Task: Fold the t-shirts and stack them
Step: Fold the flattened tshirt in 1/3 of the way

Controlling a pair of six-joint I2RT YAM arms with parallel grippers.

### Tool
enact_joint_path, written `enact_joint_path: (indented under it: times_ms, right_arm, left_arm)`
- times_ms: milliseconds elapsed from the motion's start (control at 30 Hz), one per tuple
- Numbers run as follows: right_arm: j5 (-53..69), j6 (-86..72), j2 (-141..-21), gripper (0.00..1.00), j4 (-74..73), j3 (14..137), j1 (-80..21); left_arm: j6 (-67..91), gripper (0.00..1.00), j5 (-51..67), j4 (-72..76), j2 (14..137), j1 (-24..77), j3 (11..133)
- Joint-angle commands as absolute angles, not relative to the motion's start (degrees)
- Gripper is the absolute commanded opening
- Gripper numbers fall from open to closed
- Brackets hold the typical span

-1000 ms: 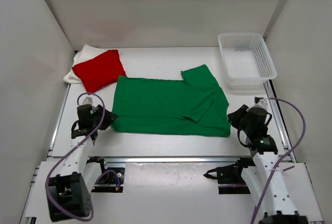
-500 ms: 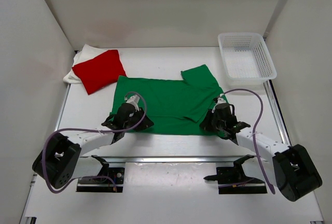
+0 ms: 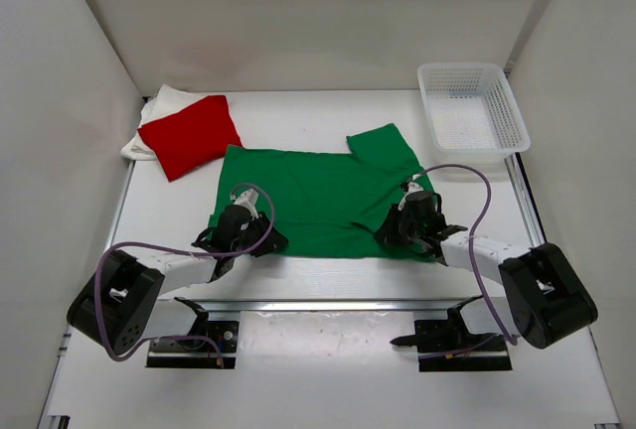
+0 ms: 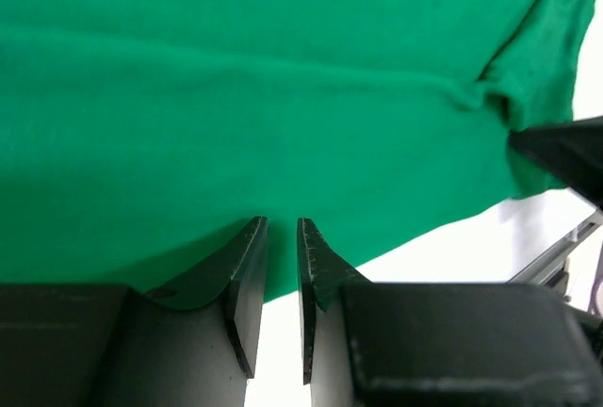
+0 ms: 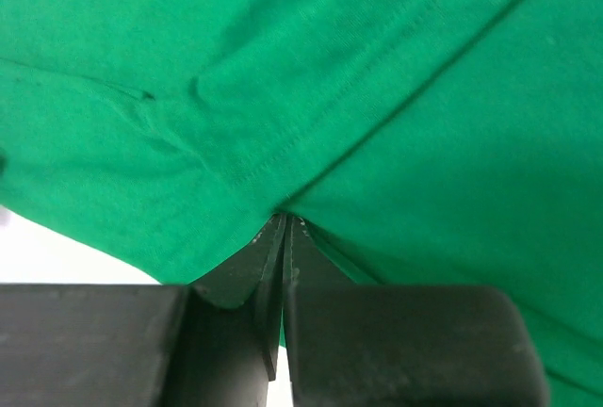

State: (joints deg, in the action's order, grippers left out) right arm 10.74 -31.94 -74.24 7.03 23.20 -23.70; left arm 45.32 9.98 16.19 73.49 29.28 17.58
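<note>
- Top: both arms have swung in from the sides to the green shirt's [image 3: 318,196] near hem, left gripper [image 3: 256,241] and right gripper [image 3: 392,233]. The red shirt [image 3: 189,133] lies on the white shirt [image 3: 157,106], far left.
- Left wrist: fingers [image 4: 247,247] nearly together at the hem; I cannot tell if they grip.
- Right wrist: fingers [image 5: 268,247] have closed, pinching puckered green cloth, so the fold looks ready to start.

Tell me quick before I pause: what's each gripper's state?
Left gripper: jaws narrowly apart at the green t-shirt edge; grip cannot be told.
Right gripper: shut on the green t-shirt.
</note>
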Motion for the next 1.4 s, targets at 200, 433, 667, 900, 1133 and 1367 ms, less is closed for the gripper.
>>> enact_joint_path:
  times_ms: [200,433,667,900,1133,1367]
  right_arm:
    - [10.72,-29.89,-74.8,0.0,9.84,27.16,-23.12]
    - [12.04,-29.1,-79.27,0.0,11.77,27.94,-20.4]
    - [20.81,-30.84,-92.43,0.0,13.81,44.61,-17.32]
    - [13.83,-27.78,-90.55,0.0,7.31,51.52,-21.26]
    - [5.01,-26.63,-75.61,0.0,7.03,34.56,-24.35]
    - [8.0,-27.33,-74.43,0.0,7.56,28.12,-21.53]
  left_arm:
    - [44.03,0.3,9.93,18.02,69.88,26.2,12.92]
    - [42.54,0.3,9.93,14.59,65.4,21.54,11.43]
    - [42.8,0.3,10.37,12.4,64.16,23.29,13.79]
    - [44.03,0.3,7.22,11.25,62.23,29.69,16.17]
    - [45.09,0.3,8.08,14.67,67.31,32.78,17.75]
    - [45.97,0.3,7.64,16.7,69.43,34.1,18.01]
